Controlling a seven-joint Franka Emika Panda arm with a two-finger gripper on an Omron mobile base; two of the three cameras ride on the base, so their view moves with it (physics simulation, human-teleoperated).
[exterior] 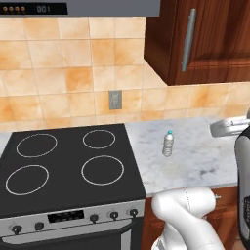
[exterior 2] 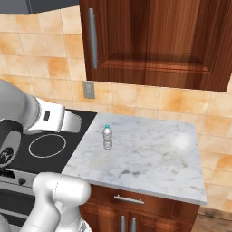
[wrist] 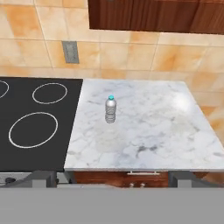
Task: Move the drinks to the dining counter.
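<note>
The small water bottle (wrist: 110, 109) stood upright at frame centre on the marble counter (wrist: 166, 131), near the stove (wrist: 35, 127); the hand (wrist: 112, 177) gaped fully open, holding nothing.

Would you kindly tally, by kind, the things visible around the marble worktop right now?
Water bottle: 1
Stove: 1
Burner rings: 4
Wall outlet: 1
Marble worktop: 1
Total: 8
</note>
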